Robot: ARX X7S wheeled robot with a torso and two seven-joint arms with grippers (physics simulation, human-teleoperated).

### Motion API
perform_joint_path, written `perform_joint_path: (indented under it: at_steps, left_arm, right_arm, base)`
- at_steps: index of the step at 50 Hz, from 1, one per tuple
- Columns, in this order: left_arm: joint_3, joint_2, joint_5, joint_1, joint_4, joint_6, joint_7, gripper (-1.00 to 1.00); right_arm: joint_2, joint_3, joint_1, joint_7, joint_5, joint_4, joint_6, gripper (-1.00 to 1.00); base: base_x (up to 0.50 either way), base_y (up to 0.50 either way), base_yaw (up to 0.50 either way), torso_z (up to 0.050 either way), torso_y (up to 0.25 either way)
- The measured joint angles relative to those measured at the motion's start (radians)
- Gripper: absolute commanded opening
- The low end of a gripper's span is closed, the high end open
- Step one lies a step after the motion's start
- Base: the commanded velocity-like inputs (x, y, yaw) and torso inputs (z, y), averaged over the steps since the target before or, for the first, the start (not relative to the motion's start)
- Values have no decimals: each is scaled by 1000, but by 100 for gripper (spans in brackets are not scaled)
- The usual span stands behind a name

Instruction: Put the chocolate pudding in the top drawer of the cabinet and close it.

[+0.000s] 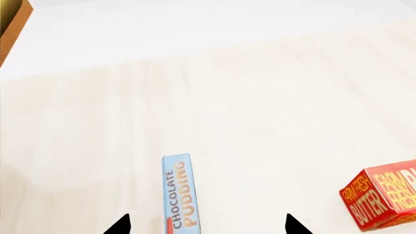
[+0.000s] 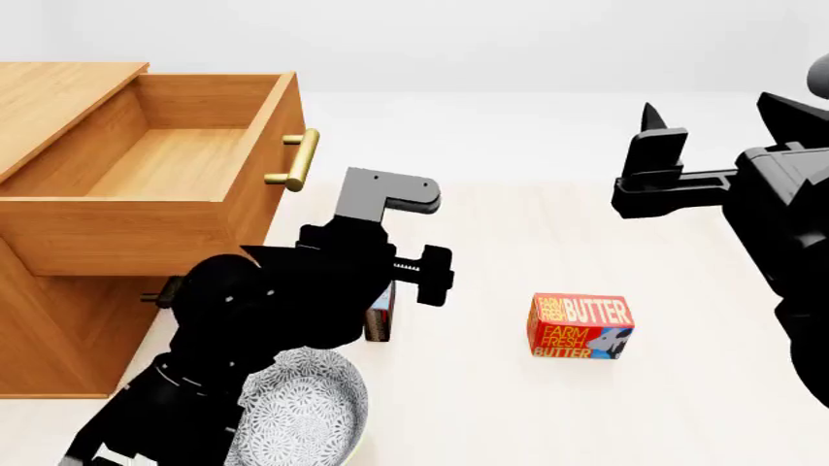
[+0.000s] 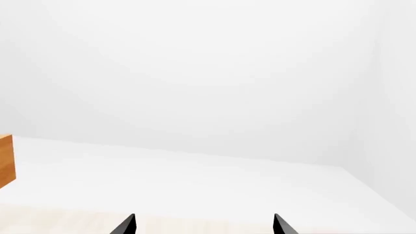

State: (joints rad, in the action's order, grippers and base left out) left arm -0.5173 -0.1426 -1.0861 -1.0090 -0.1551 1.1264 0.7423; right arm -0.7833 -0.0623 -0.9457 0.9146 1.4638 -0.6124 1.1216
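Observation:
The chocolate pudding point(image 1: 179, 195), a thin light blue box, stands on its narrow edge on the pale floor. It lies between the spread fingertips of my left gripper point(image 1: 206, 226), nearer one of them, and neither touches it. In the head view only a sliver of the pudding point(image 2: 380, 323) shows under my left arm. The cabinet point(image 2: 52, 320) stands at the left, with its top drawer point(image 2: 169, 160) pulled open and empty and its brass handle point(image 2: 293, 160) facing right. My right gripper point(image 2: 712, 116) is raised at the right, open and empty, also in its wrist view point(image 3: 204, 225).
A red-orange Farm Fresh Butter box point(image 2: 581, 326) sits on the floor right of the pudding and also shows in the left wrist view point(image 1: 383, 197). A patterned grey bowl point(image 2: 301, 417) lies near my left arm, below the cabinet's front corner.

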Motion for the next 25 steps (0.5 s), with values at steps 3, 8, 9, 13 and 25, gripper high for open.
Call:
perform_joint_path:
  at_steps: [3,8,9,13,25]
  left_arm:
    - [-3,4,6,-3,-19,-6,1,100]
    - [-8,9,13,-7,-46,-14,4,100]
    - [-8,10,14,-7,-50,-15,4,100]
    - [-9,11,14,-7,-59,-18,8,100]
    - [-11,10,7,-8,-69,-23,17,100]
  right_arm:
    - [-1,0,3,-2,-1,0,-2,100]
    - [-4,0,6,-1,-1,-2,-4,100]
    - [-4,0,7,-1,0,-2,-5,100]
    - [-7,-1,9,0,0,-5,-5,100]
    - [-12,-3,11,2,0,-11,-9,100]
  base:
    - [0,0,0,0,0]
    - [0,0,0,0,0]
    - [0,0,0,0,0]
    - [0,0,0,0,0]
    - [0,0,0,0,0]
